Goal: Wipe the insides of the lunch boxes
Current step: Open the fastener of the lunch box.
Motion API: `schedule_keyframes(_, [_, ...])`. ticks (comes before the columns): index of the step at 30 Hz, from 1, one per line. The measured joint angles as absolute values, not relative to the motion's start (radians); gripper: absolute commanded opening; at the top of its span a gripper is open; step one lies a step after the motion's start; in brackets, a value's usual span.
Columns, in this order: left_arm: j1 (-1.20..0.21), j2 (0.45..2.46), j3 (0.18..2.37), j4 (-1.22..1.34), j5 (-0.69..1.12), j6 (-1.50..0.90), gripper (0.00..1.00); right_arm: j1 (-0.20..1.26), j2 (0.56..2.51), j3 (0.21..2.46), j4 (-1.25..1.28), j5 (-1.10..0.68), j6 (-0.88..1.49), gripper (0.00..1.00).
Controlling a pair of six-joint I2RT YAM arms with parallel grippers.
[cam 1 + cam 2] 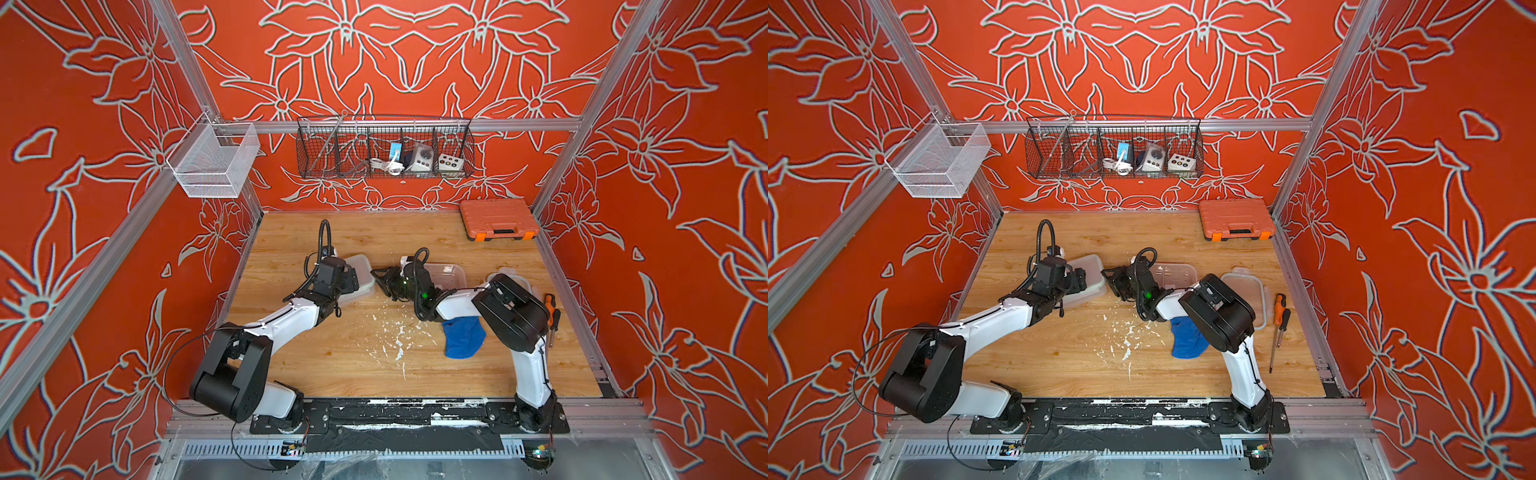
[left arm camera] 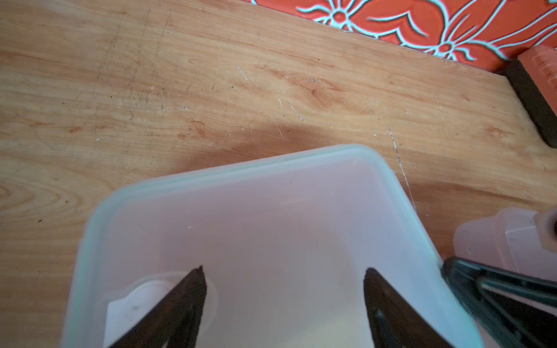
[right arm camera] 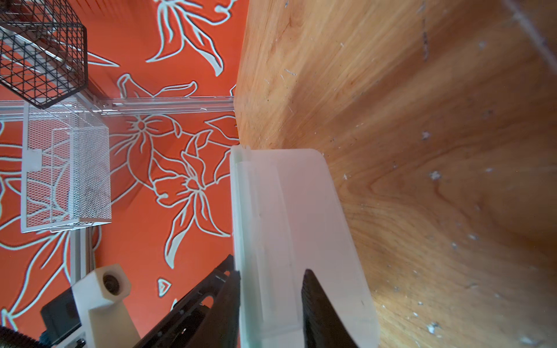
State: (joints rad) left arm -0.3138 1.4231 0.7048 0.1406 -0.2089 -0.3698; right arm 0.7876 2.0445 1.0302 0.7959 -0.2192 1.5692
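Lidded lunch box point(image 2: 271, 217) flat on table point(image 1: 332, 357), stretching straight ahead of right gripper point(image 3: 271, 272); its fingers sit close together astride the lid point(image 3: 244, 211) at near edge, apparently pinching it. Left gripper point(image 2: 284, 268) hangs directly above lid, fingers spread wide, holding nothing.

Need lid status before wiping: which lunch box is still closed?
The left lunch box, under the left arm: its frosted lid is on. The middle lunch box sits open, a loose lid lying to its right.
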Motion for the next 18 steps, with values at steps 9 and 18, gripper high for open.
schedule_keyframes(9, [-0.337, 1.442, 0.706, 0.175, -0.229, -0.366, 0.81, 0.788, 1.966, 1.026, 0.659, -0.170, 1.462, 0.00])
schedule_keyframes(18, [-0.340, 1.449, 0.705, 0.153, -0.238, -0.360, 0.81, 0.793, 1.928, 1.025, 0.531, -0.143, 1.376, 0.00])
